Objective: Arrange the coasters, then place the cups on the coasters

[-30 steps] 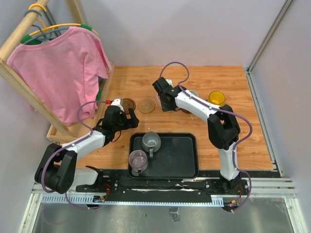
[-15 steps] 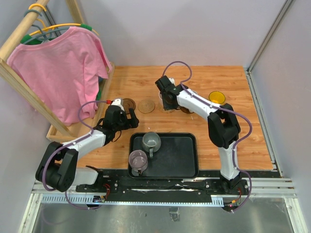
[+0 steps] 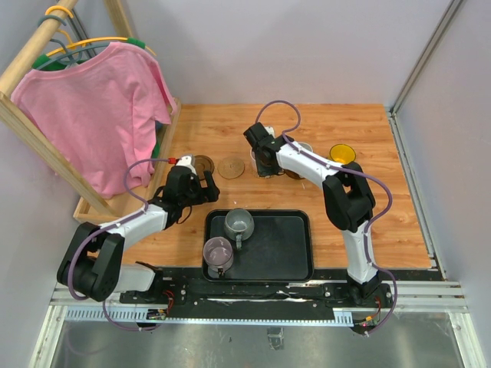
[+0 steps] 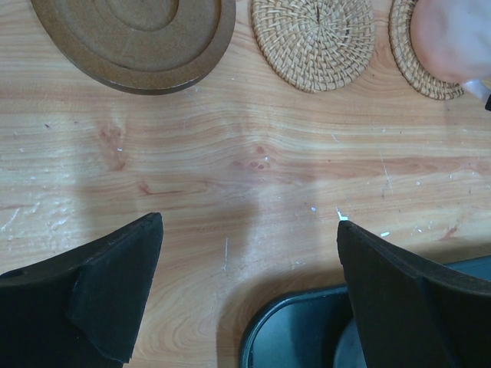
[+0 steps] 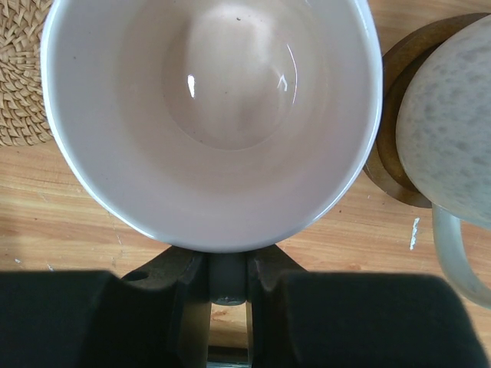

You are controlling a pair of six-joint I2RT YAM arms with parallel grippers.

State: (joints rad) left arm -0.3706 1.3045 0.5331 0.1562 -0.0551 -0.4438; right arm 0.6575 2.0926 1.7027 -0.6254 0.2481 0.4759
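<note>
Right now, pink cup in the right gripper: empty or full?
Empty. Right wrist view looks straight into the pale pink cup: bare glossy bottom, only glints.

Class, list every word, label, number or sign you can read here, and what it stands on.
No readable text. The pale pink cup, bare woven coaster, black tray and pink T-shirt carry no lettering; any marks on the metal rail are too small to read.

Brown coaster (image 4: 134, 34) beside woven coaster (image 4: 313, 38); pink cup (image 4: 453, 34) over second woven coaster (image 4: 426, 88); claw (image 4: 249, 222) spread wide.
</note>
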